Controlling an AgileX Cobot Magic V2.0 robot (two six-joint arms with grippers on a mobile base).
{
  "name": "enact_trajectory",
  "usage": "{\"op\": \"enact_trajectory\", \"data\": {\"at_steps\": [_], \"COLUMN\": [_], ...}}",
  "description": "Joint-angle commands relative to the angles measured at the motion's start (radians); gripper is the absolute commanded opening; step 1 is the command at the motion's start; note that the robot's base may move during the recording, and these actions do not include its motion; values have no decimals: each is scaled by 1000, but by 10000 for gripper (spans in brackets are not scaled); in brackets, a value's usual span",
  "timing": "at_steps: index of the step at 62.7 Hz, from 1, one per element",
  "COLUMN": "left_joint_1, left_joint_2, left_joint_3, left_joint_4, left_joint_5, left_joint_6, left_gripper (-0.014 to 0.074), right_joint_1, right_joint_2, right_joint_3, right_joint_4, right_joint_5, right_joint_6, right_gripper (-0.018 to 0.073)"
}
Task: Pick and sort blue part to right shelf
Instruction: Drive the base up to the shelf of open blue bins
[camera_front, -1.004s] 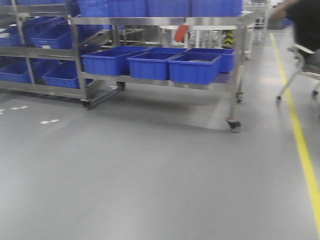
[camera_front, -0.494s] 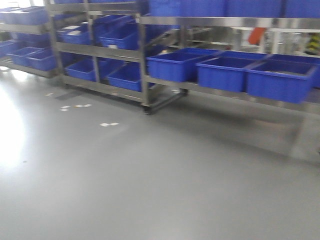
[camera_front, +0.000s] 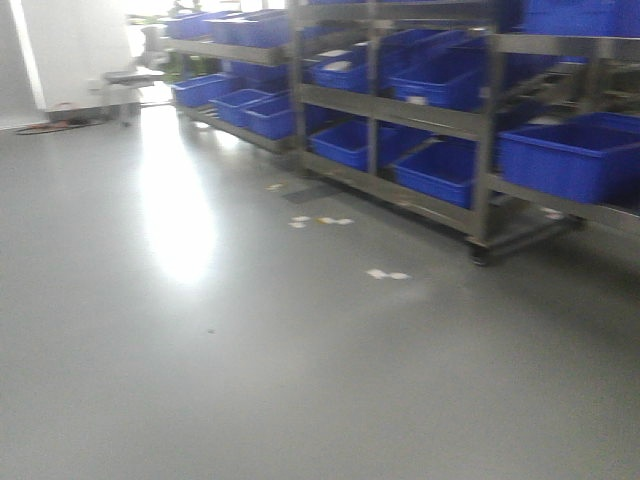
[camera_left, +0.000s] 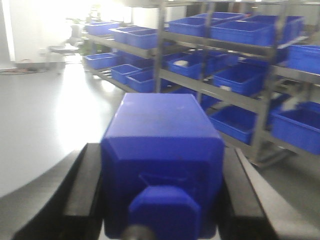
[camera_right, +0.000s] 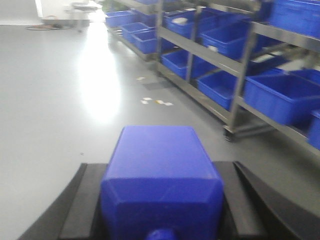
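- Left end effector (camera_left: 161, 150): black fingers (camera_left: 85, 195) press against both flanks of a blue part (camera_left: 160, 120); clenched on it, grasping it.
- The blue part is a boxy block with bevelled edges and a smaller blue nub on the end nearest the camera. It is held clear of the floor.
- Right end effector (camera_right: 161, 167): the same picture, with dark fingers (camera_right: 82, 205) tight on either side of a second blue part (camera_right: 160, 145), also gripped and held above the floor.
- Grey polished floor (camera_front: 200, 380) fills most of the front view, with a bright glare patch (camera_front: 180, 230) to the left.
- Steel shelving racks (camera_front: 480, 150) run along the right side and recede toward the back, their tiers loaded with blue bins (camera_front: 570, 160).
- Nearest rack stands on a caster (camera_front: 480, 258).
- Small white scraps (camera_front: 387, 274) lie on the floor just in front of the racks.
- All views are motion-blurred; bin contents cannot be made out.
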Motion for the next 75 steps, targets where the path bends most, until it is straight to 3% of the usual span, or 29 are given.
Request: {"op": "enact_trajectory", "data": {"at_steps": [1,75], "left_joint_1": [2,2], "left_joint_2": [10,10], "left_joint_3": [-31,-31], "left_joint_4": [-9,-9], "left_joint_5": [-91,-91], "left_joint_6": [2,2], "left_gripper": [365,365], "right_joint_1": [-5,-5], "right_joint_2": [9,10], "right_joint_3": [-28,-28], "right_joint_4": [-12,-12], "right_joint_5": [-88,-85], "right_joint_6": [1,1], "right_gripper": [393,393]}}
